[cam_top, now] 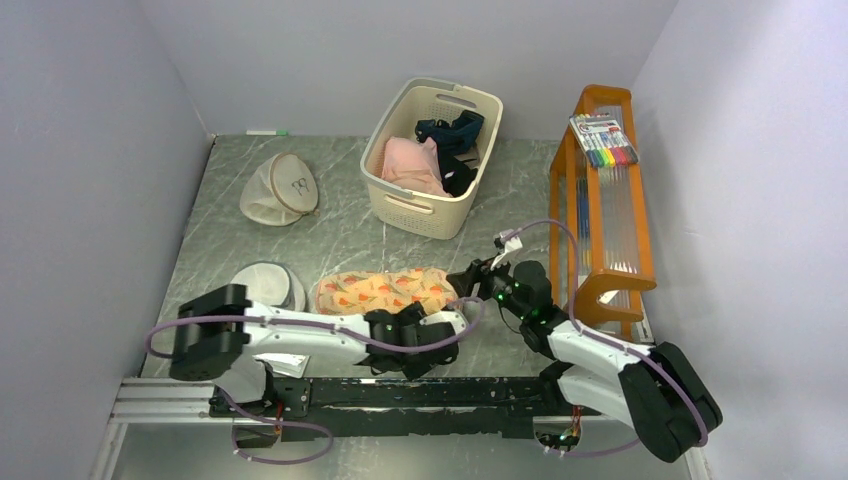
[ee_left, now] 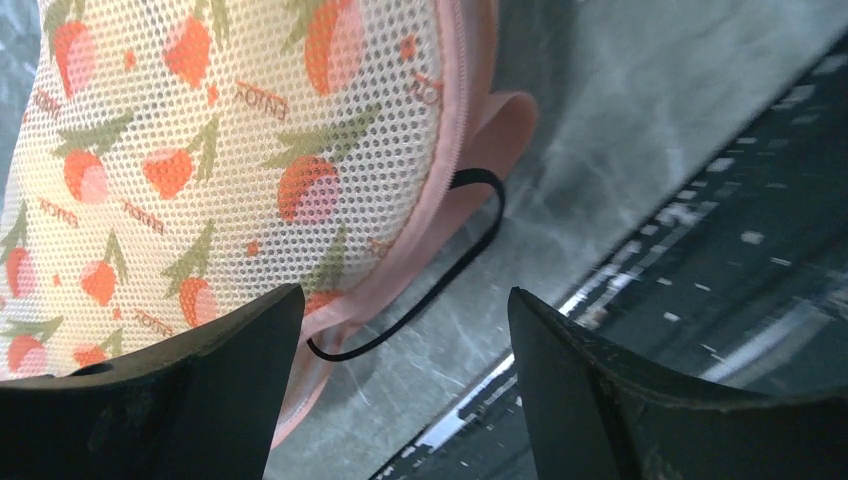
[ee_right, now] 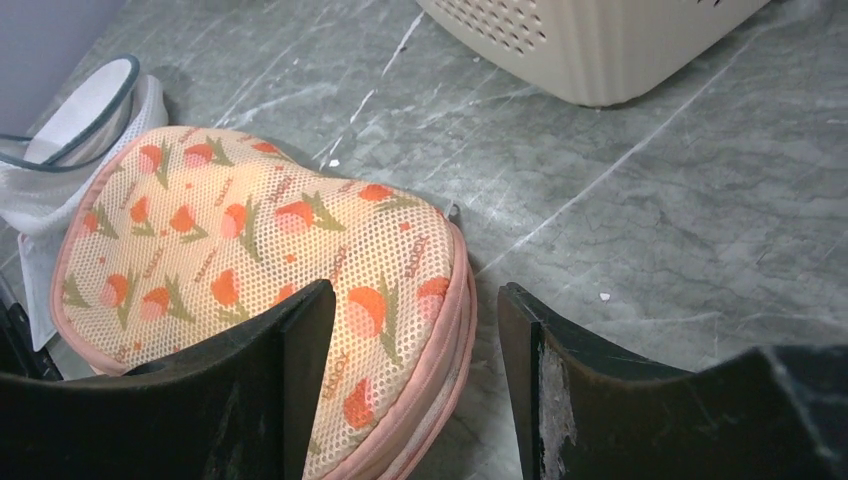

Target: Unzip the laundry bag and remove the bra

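Observation:
The peach-pink laundry bag (cam_top: 385, 290) with orange prints lies flat on the table in front of the basket. It fills the left of the left wrist view (ee_left: 200, 150) and of the right wrist view (ee_right: 250, 250). A thin black strap (ee_left: 440, 285) loops out from under its pink edge. The rest of the yellow bra is hidden. My left gripper (cam_top: 450, 325) is open at the bag's near right edge, its left finger (ee_left: 200, 390) over the rim. My right gripper (cam_top: 470, 280) is open at the bag's right end, the pink zip edge (ee_right: 455, 330) between the jaws.
A cream basket (cam_top: 432, 155) with pink and dark garments stands behind the bag. A beige round bag (cam_top: 280, 188) lies at back left, a white mesh bag (cam_top: 268, 285) left of the laundry bag. An orange rack (cam_top: 600, 200) with markers stands at right. The black rail (cam_top: 420, 392) runs along the near edge.

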